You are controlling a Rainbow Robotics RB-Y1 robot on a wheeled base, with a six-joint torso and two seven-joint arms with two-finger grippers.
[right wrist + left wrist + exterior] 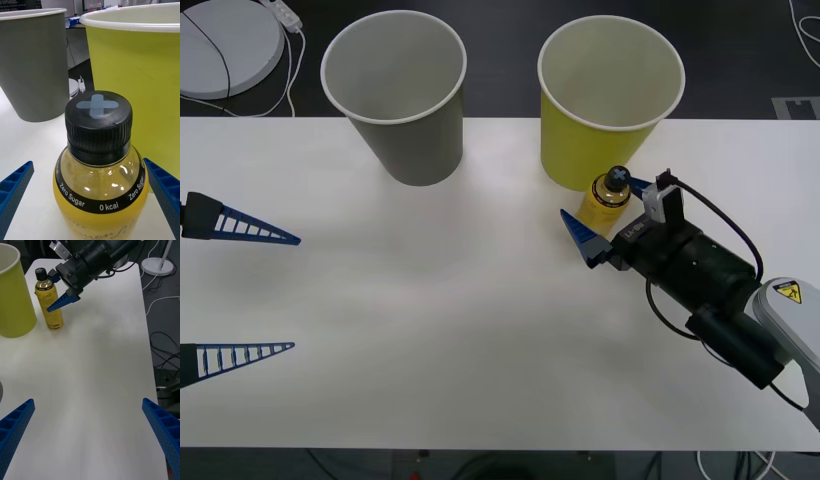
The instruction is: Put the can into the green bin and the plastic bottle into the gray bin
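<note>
Just then the right gripper (608, 215) stood wide open around the bottle (604, 203), not gripping it. That bottle stood upright by the green bin (580, 150). Off to the left, the left gripper (295, 293) waited open and empty.

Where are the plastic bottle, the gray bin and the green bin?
plastic bottle (98, 108): right wrist view, black cap.
gray bin (415, 140): front view, outer wall.
green bin (565, 150): front view, outer wall.

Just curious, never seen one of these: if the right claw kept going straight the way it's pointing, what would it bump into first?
The bottle: it already stands between the open fingers of the right gripper. Right behind it is the green bin, which would likely come next.
</note>
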